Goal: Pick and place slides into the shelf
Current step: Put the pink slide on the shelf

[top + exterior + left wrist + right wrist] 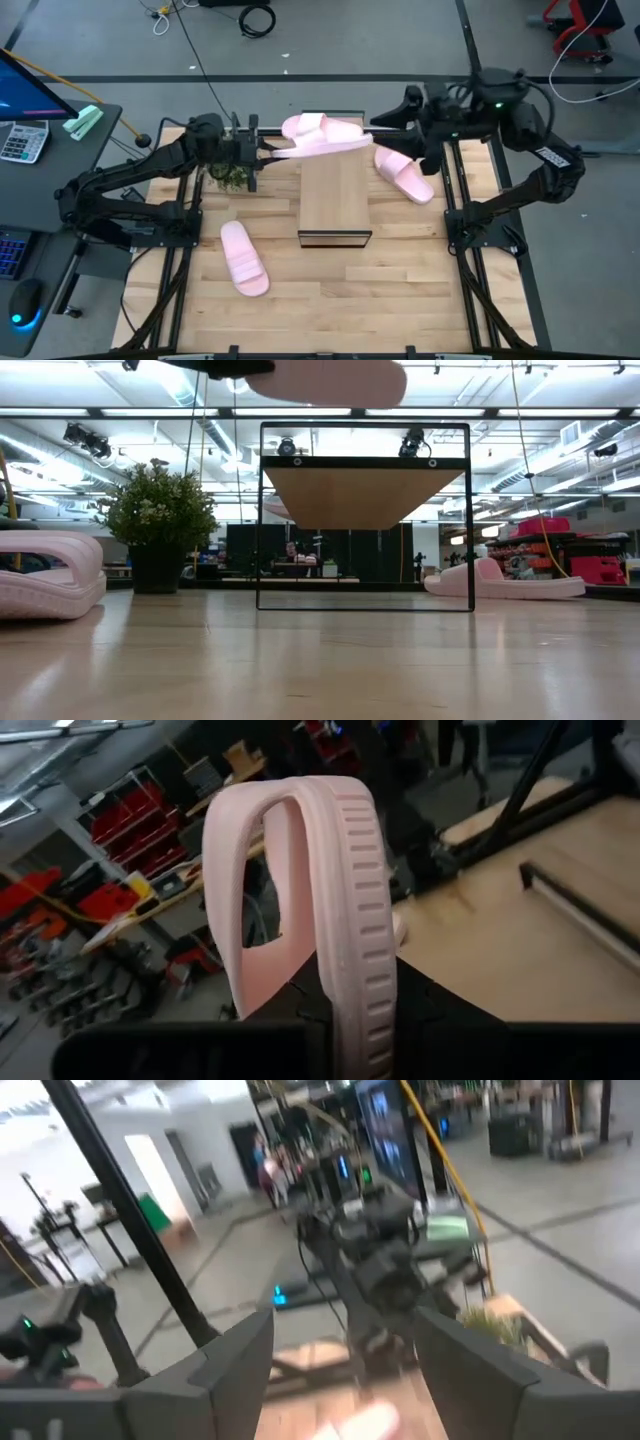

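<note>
My left gripper reaches in from the table's left and is shut on one pale pink slide. That slide hangs in the air over the far end of the shelf and shows at the top of the low view. A second slide lies just beyond it at the far edge. A third rests sole-down right of the shelf, and another lies near left. My right gripper is open and holds nothing, hovering past the shelf's far right corner. My left gripper pinches the slide's sole at its near end between the two fingers, coming level from the table's left, along the slide's length. The slide is lifted clear and turned on its edge, ribbed side wall toward the wrist camera, strap arching to one side.
A small potted plant stands on the table just under my left arm, left of the shelf. Black frame rails run along both sides of the table. Bare wood lies near the front edge.
</note>
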Robot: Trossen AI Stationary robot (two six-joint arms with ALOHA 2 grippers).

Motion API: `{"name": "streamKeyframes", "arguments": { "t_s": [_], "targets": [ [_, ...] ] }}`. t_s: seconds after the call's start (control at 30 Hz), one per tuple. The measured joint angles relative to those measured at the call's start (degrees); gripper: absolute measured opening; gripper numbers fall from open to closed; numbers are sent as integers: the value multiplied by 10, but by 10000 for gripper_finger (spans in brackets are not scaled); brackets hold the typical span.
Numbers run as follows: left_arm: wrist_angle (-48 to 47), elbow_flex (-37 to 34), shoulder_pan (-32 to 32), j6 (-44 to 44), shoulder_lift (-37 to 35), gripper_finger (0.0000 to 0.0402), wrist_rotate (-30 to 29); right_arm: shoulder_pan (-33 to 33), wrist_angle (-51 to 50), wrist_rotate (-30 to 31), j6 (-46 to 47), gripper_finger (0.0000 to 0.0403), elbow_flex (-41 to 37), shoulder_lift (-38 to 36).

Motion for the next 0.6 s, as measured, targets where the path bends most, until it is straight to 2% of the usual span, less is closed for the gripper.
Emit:
{"name": "streamKeyframes", "arguments": {
  "t_s": [0.2, 0.37, 0.6],
  "targets": [
    [-34, 0, 0, 4, 0, 42, -26, 0, -50, 1, -21, 245, -18, 2],
    [-49, 0, -1, 9, 0, 42, -35, 0, -105, 5, -89, 244, -30, 3],
    [-64, 0, -1, 41, -1, 42, -92, -25, -217, 55, -142, 241, -32, 8]
  ]
}}
